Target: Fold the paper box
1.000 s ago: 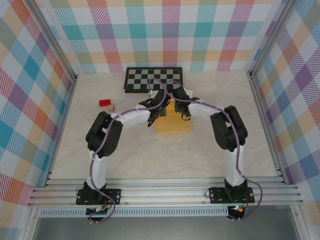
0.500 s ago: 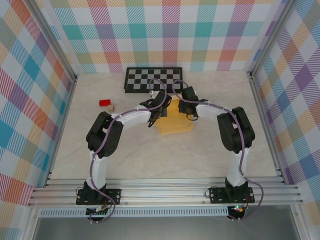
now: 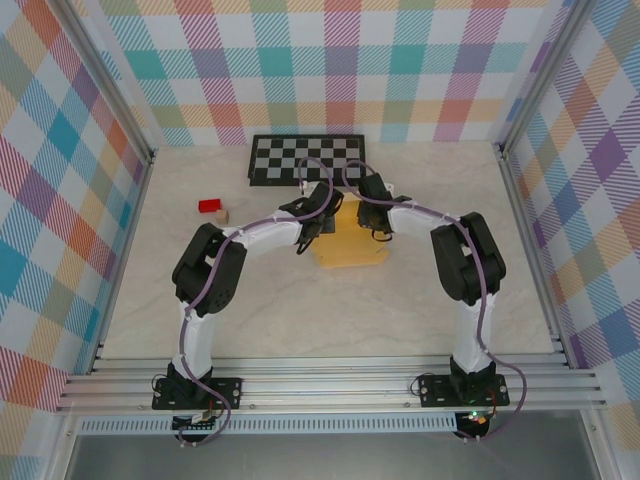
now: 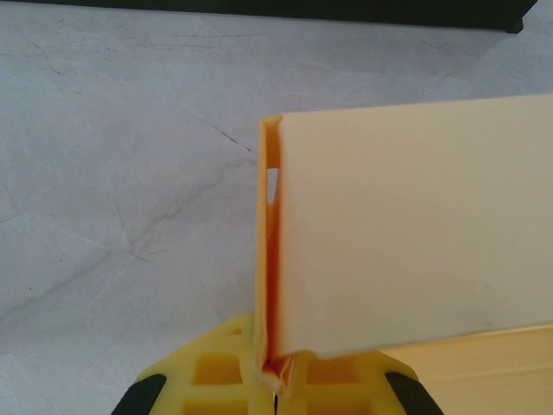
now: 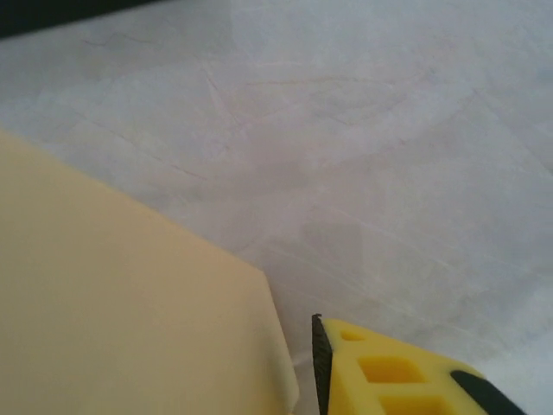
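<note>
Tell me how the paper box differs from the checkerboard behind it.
The paper box is plain tan-yellow; the checkerboard has black and white squares. The paper box sits mid-table between the arms, the checkerboard by the far wall. The left fingers pinch the paper box's edge, while nothing grips the checkerboard. Seen from above, the checkerboard is wider than the paper box. Only the checkerboard is a flat rectangle.

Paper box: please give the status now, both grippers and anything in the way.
Left gripper shut on edge of paper box. Right gripper beside a box corner, state unclear. Checkerboard behind, red block far left, both apart.
</note>
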